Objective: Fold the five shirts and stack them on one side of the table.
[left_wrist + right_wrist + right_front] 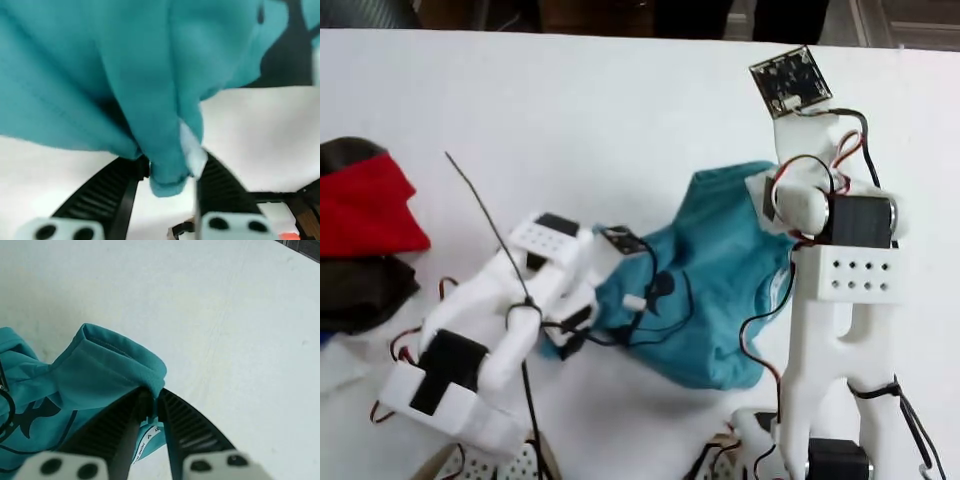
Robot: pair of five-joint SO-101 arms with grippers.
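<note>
Teal shirt (720, 290) lies bunched on the table (620, 100) between the two arms. The left gripper (171, 169) pinches a thick fold; the right gripper (152, 399), nearly closed, clamps a hem edge. Risk: the shallow right-hand hold may slip if the arms pull unevenly.

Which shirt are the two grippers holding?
The teal shirt, pinched by the left gripper and the right gripper; the red shirt and the dark shirt lie untouched at the edge of the table.
</note>
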